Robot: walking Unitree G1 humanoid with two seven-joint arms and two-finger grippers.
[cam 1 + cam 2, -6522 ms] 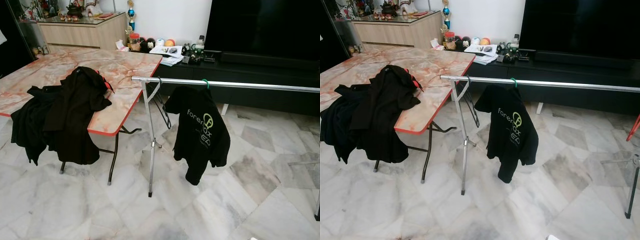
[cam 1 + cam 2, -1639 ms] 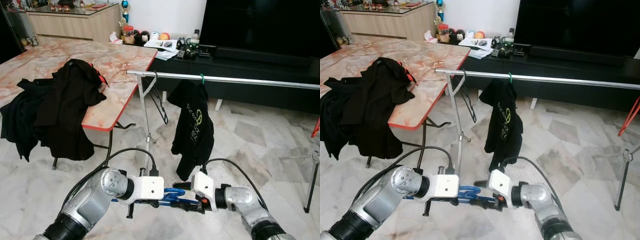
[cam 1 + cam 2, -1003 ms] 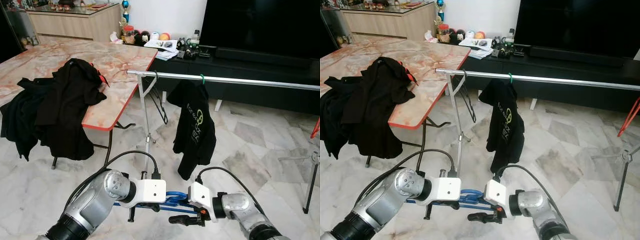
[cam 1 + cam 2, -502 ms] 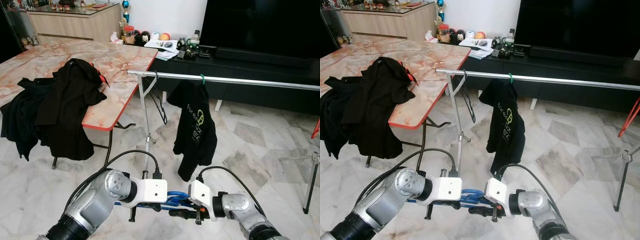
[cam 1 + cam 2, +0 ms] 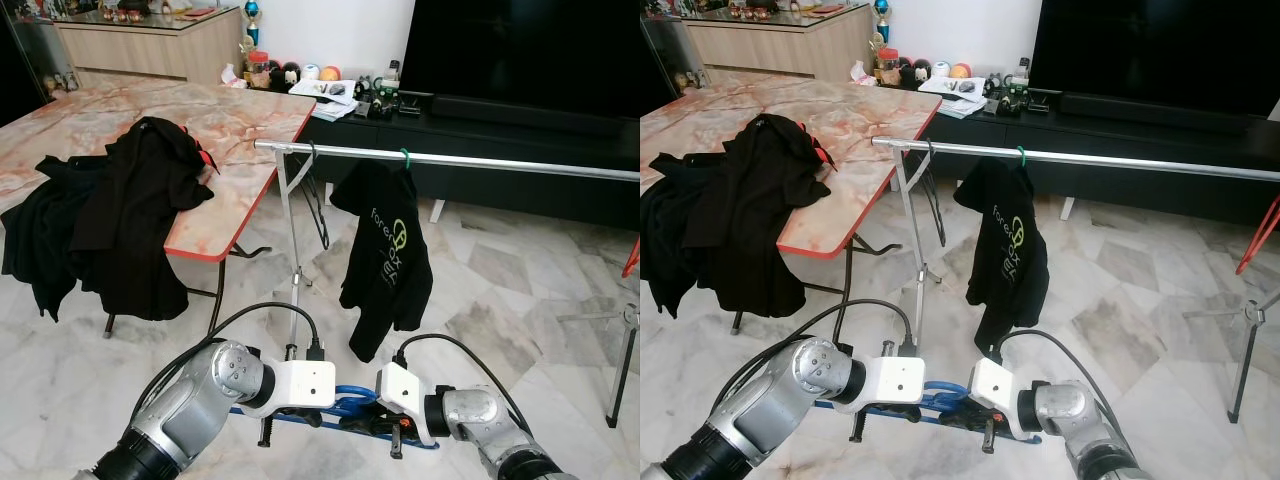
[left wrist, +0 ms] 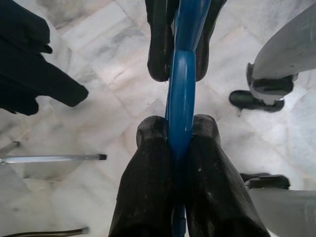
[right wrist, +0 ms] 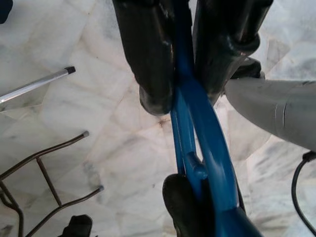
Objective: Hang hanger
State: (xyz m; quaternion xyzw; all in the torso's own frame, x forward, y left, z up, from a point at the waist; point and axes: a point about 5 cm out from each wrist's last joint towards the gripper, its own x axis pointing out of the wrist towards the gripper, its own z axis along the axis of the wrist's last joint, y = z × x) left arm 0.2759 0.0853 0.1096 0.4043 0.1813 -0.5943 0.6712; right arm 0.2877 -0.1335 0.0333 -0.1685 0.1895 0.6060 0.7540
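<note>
A blue plastic hanger [image 5: 352,398] is held low in front of me, over the marble floor, between both grippers. My left gripper [image 6: 180,143] is shut on it, its fingers [image 6: 148,187] pressed to either side of the blue bar. My right gripper [image 5: 362,422] faces it from the other side and is shut on the same hanger. Ahead stands a silver clothes rail [image 5: 480,162]. A black T-shirt [image 5: 388,255] hangs from it on a green hook, and an empty dark hanger [image 5: 318,205] hangs near the rail's left end.
A marble-topped folding table [image 5: 240,130] with a red edge stands to the left, with black clothes [image 5: 120,220] draped over its side. A dark TV console [image 5: 520,130] runs behind the rail. The rail's right leg [image 5: 620,370] stands at far right.
My right gripper, open a second ago, has shut on the blue hanger beside the left gripper. The hanger sits slightly lower. The hanging T-shirt has swung a little.
</note>
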